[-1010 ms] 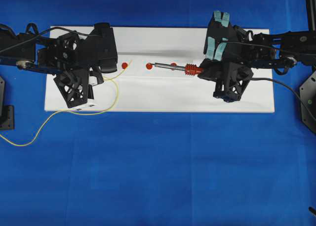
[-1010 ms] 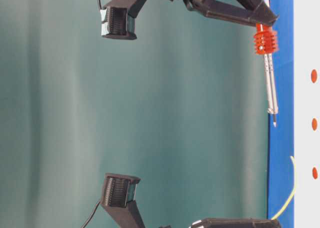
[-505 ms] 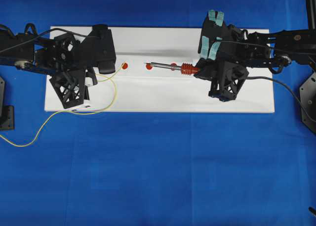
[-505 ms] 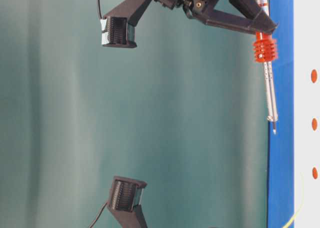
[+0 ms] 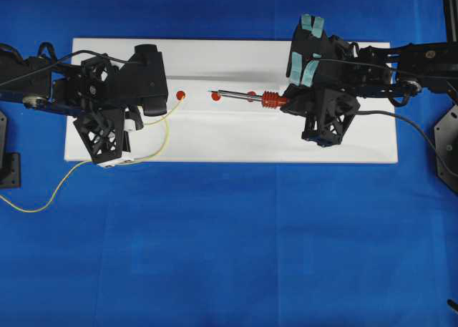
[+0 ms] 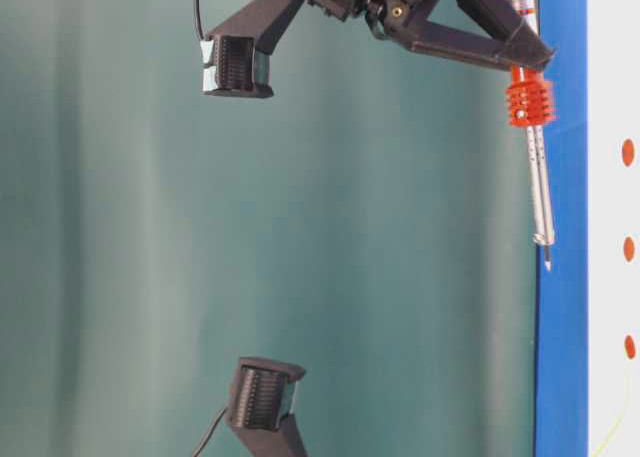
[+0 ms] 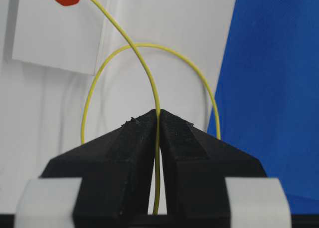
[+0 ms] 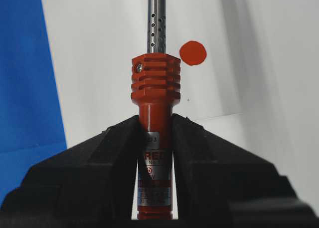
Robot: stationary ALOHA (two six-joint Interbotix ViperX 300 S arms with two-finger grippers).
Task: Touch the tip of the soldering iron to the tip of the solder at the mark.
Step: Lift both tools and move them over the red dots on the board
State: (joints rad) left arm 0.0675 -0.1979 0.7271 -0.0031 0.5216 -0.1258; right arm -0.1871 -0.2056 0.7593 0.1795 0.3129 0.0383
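Overhead view: right gripper (image 5: 286, 98) clenches the orange-handled iron (image 5: 247, 96), left gripper (image 5: 150, 111) the yellow solder (image 5: 163, 137); iron now farther left.

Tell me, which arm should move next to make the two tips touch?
Probably the right. Its pincer grips the soldering iron, whose tip hangs short of the left red mark. The left pincer already holds the solder with its end at that mark.

Both arms are matte black with latticed camera brackets; the right gripper (image 5: 292, 98) carries pale teal tape strips, the left gripper (image 7: 158, 119) white tape patches.
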